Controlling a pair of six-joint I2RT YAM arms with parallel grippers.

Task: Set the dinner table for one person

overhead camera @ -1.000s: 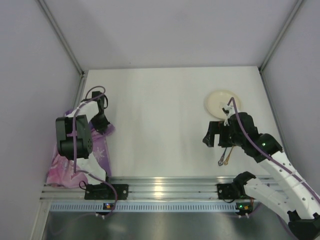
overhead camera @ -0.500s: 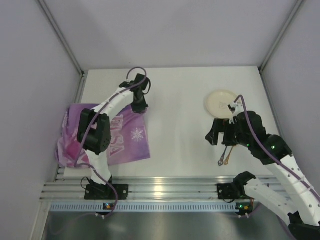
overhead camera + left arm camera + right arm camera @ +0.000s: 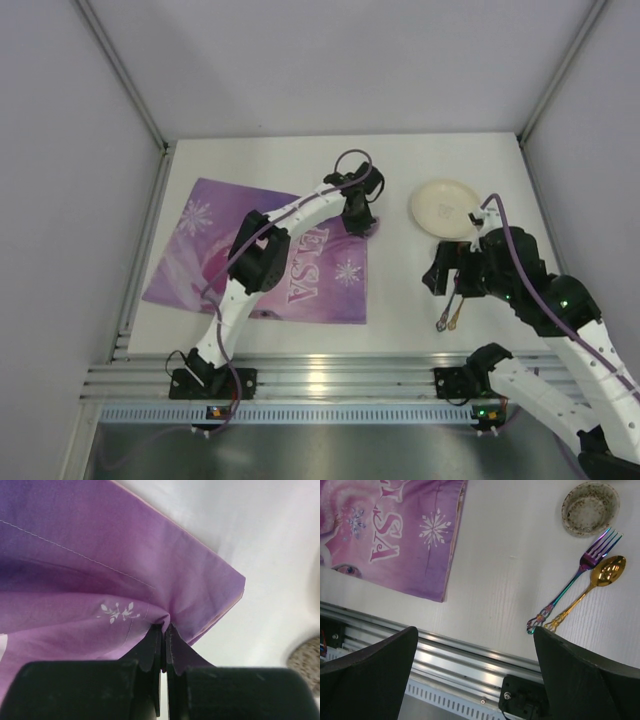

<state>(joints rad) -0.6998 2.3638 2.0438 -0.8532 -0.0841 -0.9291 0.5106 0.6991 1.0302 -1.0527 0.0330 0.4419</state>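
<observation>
The purple "ELSA" placemat point(image 3: 270, 260) lies spread on the left half of the white dinner table point(image 3: 300, 165). My left gripper point(image 3: 362, 218) is shut on its far right corner; the left wrist view shows the jaws point(image 3: 164, 628) pinching the purple cloth point(image 3: 100, 570). A cream round dish point(image 3: 445, 207) sits at the back right. An iridescent fork point(image 3: 575, 587) and a gold spoon point(image 3: 592, 587) lie side by side in front of the dish. My right gripper point(image 3: 447, 280) hovers over them, open and empty point(image 3: 475, 652).
A ribbed silver rail point(image 3: 320, 375) runs along the near edge, with both arm bases bolted on it. Grey walls enclose the table on the left, back and right. The dish also shows at the left wrist view's right edge point(image 3: 306, 662).
My left gripper has pulled the placemat's corner to the right from the left edge, and the bunched cloth has spread out flat. My right gripper has drifted slightly right.
</observation>
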